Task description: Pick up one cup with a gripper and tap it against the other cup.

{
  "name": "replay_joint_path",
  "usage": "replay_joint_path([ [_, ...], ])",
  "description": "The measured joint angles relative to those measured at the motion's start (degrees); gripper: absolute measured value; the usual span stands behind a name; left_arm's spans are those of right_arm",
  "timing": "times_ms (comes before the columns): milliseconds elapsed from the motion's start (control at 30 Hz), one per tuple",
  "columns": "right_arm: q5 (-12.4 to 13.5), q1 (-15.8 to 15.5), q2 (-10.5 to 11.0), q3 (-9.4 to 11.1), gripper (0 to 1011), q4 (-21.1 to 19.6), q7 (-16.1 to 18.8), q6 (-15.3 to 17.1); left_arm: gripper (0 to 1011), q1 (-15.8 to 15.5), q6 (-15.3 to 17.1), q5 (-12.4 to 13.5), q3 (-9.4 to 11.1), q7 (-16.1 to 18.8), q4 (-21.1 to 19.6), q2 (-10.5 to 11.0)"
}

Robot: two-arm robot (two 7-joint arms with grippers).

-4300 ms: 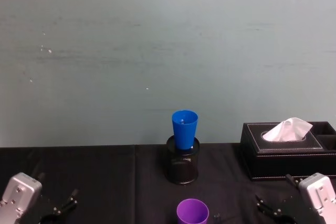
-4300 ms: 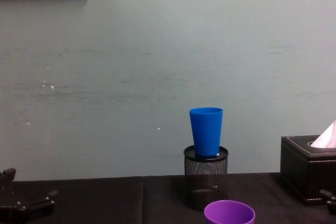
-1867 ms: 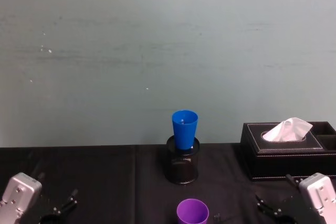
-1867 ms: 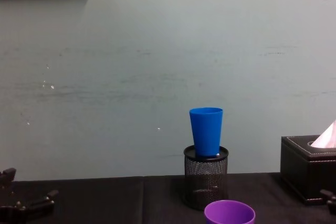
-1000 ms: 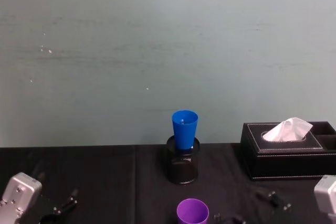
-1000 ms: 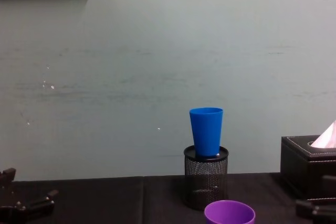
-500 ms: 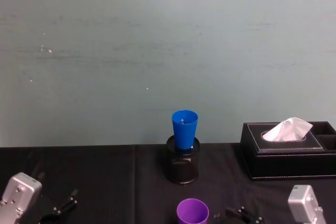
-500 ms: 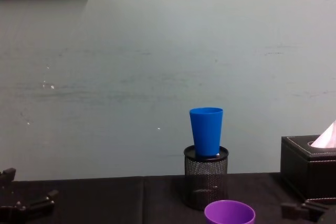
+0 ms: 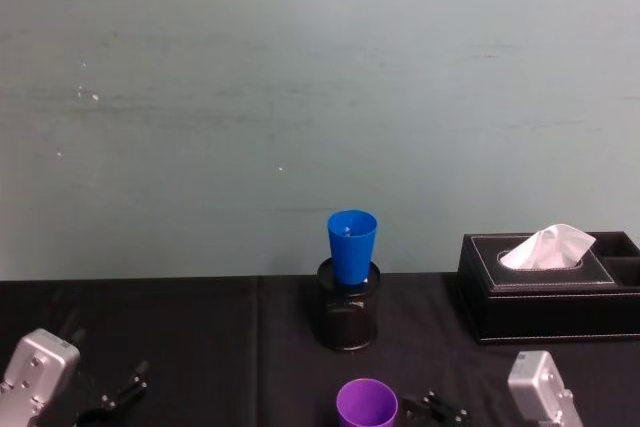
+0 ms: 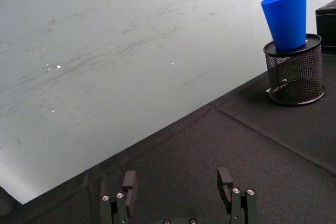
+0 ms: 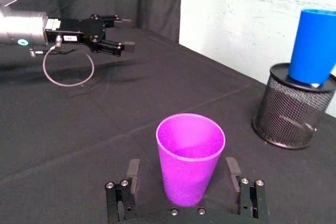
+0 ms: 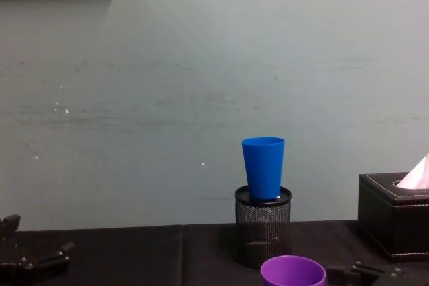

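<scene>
Across the black table (image 9: 200, 327), my right gripper (image 11: 182, 167) has swung in from the right edge over the last second. Its fingers are now spread just short of the purple cup (image 11: 190, 156), neither one touching it. My left gripper (image 10: 177, 177) hangs parked at the near left, likewise spread and holding nothing. Farther back stands the mesh pen holder (image 9: 348, 319), with the blue cup (image 9: 351, 245) seated upright on its closed top. I judge the approach still under way; closing on the purple cup and lifting it come next.
</scene>
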Motion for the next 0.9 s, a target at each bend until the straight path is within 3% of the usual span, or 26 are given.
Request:
replay_joint_path([
  [533, -0.2, 5.4, -6.3, -1.2, 1003, 9.3, 2.3, -2.4, 1000, 0.0, 0.0, 0.0, 0.0, 0.0, 0.0, 0.0],
  [900, -0.3, 6.0, -7.3, -1.2, 1003, 10.7, 2.2, -3.2, 1000, 0.0, 0.0, 0.0, 0.0, 0.0, 0.0, 0.0],
])
